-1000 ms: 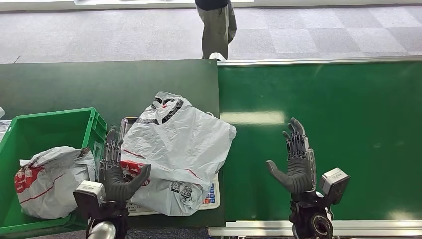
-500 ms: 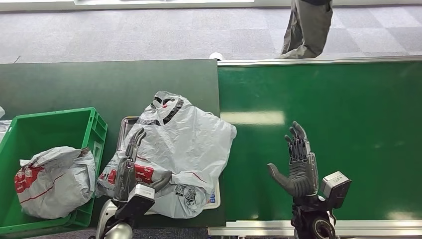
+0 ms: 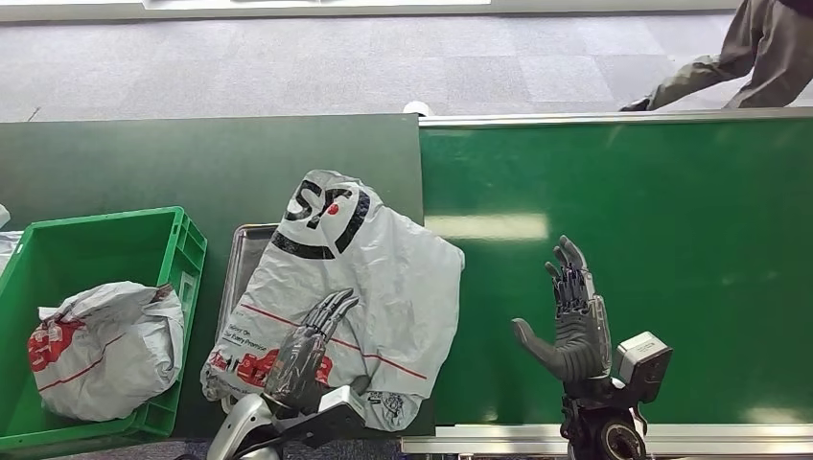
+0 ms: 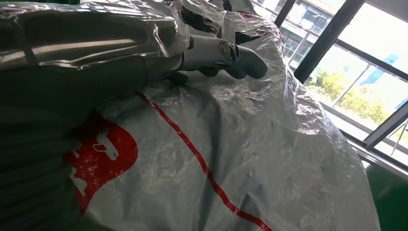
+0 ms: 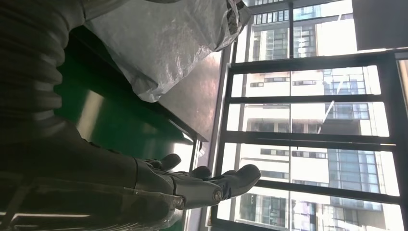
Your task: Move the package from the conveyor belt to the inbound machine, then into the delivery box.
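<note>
Grey polythene, crinkled and glossy, forms the package [image 3: 355, 287], a soft flat mailer with a black logo at its far end, a thin red diagonal line and a red printed patch near my wrist. Compared with one second ago, my left hand [image 3: 305, 350] has travelled from the gap beside the green crate [image 3: 187, 251] onto the top of the package, and the package has spread flatter and turned so that the logo now faces up. The left hand lies on the film with its fingers extended; in the left wrist view the thumb [image 4: 226, 54] sits against the plastic, and whether any fold is pinched I cannot tell. The package rests on the metal tray of the inbound machine [image 3: 238, 251], on the dark green surface, with one corner overhanging the edge of the conveyor belt [image 3: 671, 240]. I judge the first transfer complete and the move to the crate pending. My right hand [image 3: 573, 311] hangs released above the smooth belt, fingers apart, holding nothing. A second grey bag [image 3: 101, 345] with red print already lies crumpled inside the rigid ribbed crate. The film is likely slippery and will sag when lifted.
</note>
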